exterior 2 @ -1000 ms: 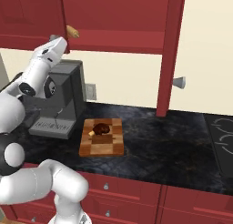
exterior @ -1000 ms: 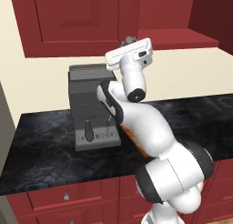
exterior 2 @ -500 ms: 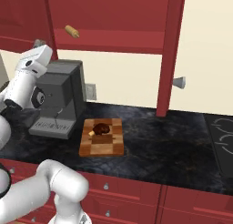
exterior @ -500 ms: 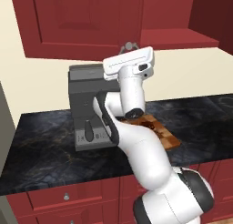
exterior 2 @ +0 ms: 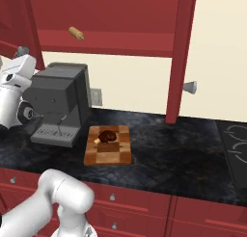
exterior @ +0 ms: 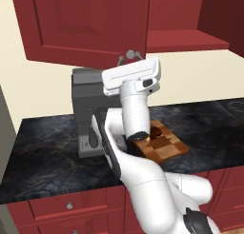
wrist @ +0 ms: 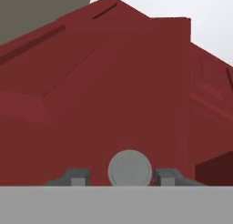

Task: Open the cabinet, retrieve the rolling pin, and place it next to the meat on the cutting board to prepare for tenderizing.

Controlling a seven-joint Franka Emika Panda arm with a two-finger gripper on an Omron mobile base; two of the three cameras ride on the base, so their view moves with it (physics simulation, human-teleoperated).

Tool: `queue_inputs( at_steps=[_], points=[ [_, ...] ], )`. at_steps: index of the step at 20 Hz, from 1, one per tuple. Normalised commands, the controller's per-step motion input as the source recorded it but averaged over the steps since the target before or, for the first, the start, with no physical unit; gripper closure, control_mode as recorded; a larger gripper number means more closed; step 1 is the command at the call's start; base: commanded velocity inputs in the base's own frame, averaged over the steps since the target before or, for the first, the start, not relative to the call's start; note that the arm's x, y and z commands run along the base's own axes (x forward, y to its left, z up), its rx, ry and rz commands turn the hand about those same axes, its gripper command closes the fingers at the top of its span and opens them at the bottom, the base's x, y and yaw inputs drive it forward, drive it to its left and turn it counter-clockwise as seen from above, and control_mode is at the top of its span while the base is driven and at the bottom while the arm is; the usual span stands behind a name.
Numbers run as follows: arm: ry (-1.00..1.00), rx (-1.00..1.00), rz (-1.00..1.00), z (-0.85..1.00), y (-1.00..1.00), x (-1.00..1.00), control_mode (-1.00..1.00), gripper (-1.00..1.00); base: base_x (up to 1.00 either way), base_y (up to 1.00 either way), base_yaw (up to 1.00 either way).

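Fingers (wrist: 75,176) apart, flanking the silver knob (wrist: 129,169) of the cabinet (exterior: 86,24) door at upper left, no longer pinching it. Loosened only within the last second, after hauling that door further left and open. Looks like access gained: rolling pin (exterior 2: 75,33) lying bare on the shelf, upper left of the right base view, well above the cutting board (exterior 2: 108,153) and meat (exterior 2: 107,135). Next, probably: back off the knob and reach up for the pin.
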Motion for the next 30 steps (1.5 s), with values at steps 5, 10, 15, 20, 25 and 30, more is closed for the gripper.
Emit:
queue_inputs(
  at_steps=[5,10,15,20,25,30],
  points=[
    [-0.12,0.01,0.00,0.09,0.26,-0.53,-1.00,-1.00,0.00,0.00,0.00],
    [-0.17,0.04,0.00,0.23,0.19,-0.72,-1.00,-1.00,0.00,0.00,0.00],
    [-0.05,0.17,0.00,0.37,0.04,-0.76,-1.00,-1.00,0.00,0.00,0.00],
    [0.02,0.25,0.01,0.26,0.02,-0.75,-1.00,-1.00,0.00,0.00,0.00],
    [0.17,0.27,0.00,0.12,0.05,-0.63,-1.00,-1.00,0.00,0.00,0.00],
    [0.28,0.25,0.00,0.26,0.04,-0.33,-1.00,-1.00,0.00,0.00,0.00]
  ],
)
